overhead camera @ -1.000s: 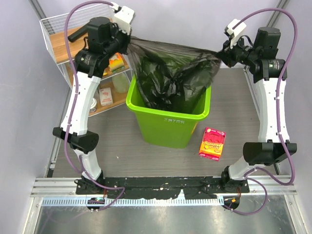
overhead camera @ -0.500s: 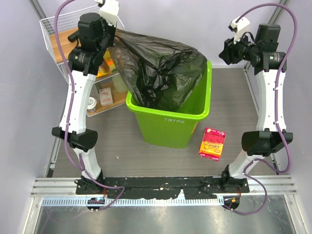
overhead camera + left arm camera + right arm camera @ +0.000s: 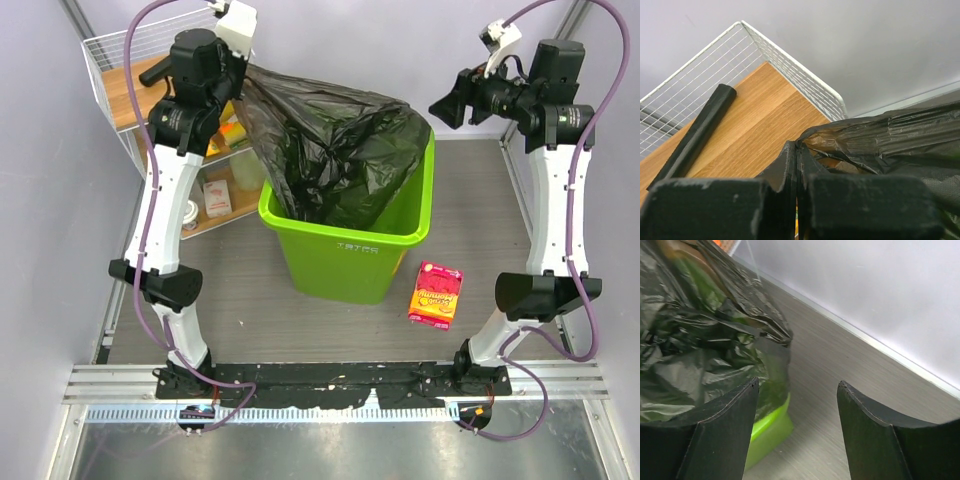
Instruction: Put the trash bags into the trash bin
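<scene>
The trash bag (image 3: 335,150), glossy black and crinkled, bulges out of the lime-green trash bin (image 3: 350,262). Its lower part sits inside and one corner stretches up to the left. My left gripper (image 3: 797,155) pinches that corner tight. My right gripper (image 3: 797,385) gapes empty near the bag's right side.

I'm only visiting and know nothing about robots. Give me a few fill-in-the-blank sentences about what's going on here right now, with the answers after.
The black trash bag sits partly inside the ____ bin. The left gripper is ____ on the bag's edge. The right gripper is open and holds ____. The red packet lies on the table, on the side of the bin nearer the ____ arm.
Missing words: green; shut; nothing; right.
</scene>
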Robot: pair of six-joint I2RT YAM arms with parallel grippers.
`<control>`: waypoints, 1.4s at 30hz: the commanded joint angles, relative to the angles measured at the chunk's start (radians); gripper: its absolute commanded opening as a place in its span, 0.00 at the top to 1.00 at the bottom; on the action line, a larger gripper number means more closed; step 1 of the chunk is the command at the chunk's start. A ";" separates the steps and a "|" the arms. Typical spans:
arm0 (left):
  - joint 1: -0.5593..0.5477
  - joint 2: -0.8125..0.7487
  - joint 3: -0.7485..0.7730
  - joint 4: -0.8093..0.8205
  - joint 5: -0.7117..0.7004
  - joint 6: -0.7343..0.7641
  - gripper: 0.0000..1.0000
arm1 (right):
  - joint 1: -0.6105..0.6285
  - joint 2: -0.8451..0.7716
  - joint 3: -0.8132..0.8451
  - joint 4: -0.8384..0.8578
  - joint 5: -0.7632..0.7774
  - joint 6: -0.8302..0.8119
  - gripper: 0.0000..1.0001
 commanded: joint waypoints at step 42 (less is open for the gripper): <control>-0.037 -0.027 -0.132 -0.031 -0.016 0.125 1.00 | -0.030 -0.029 0.033 -0.030 -0.060 -0.035 0.99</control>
